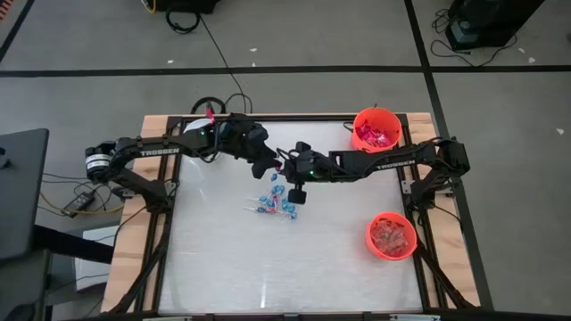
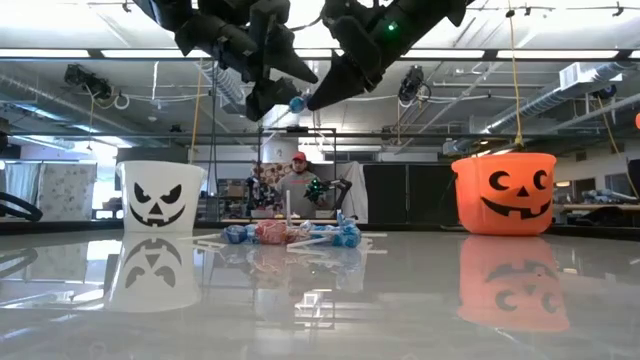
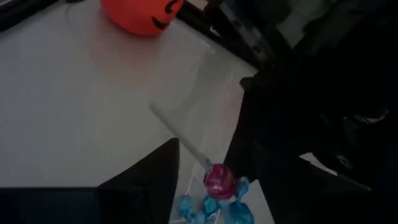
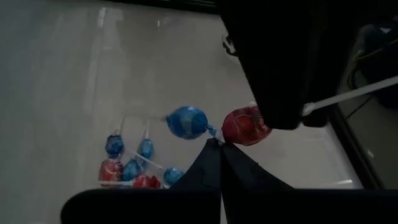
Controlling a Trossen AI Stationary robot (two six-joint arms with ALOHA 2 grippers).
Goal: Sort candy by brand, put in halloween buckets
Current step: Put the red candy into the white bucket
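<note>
Two lollipops hang in the air over the middle of the table: a blue-wrapped head [image 4: 186, 122] and a red-wrapped head [image 4: 245, 126] with a white stick [image 4: 348, 93]. My right gripper [image 4: 217, 144] is shut at the spot where the two heads meet. My left gripper [image 3: 202, 146] is open, its fingers on either side of the red lollipop [image 3: 219, 180] and its stick [image 3: 180, 137]. The grippers meet high above the table [image 2: 297, 103]. A pile of blue and red lollipops [image 1: 272, 203] lies on the table below. The white bucket [image 2: 160, 195] and an orange face bucket [image 2: 503, 192] stand on the table. My right gripper pinches the two lollipops at its very fingertips, at the wrapper ends between the blue head and the red head [image 4: 215, 132]. The fingers slant down from the table's right side. Both lollipops are lifted clear of the table, and the red one's stick points away past my left gripper.
One orange bucket [image 1: 376, 129] with red packets stands at the far right, another [image 1: 393, 235] with candy at the near right. The white bucket [image 1: 190, 126] is partly under my left arm at the far left. A person [image 2: 297, 182] sits beyond the table.
</note>
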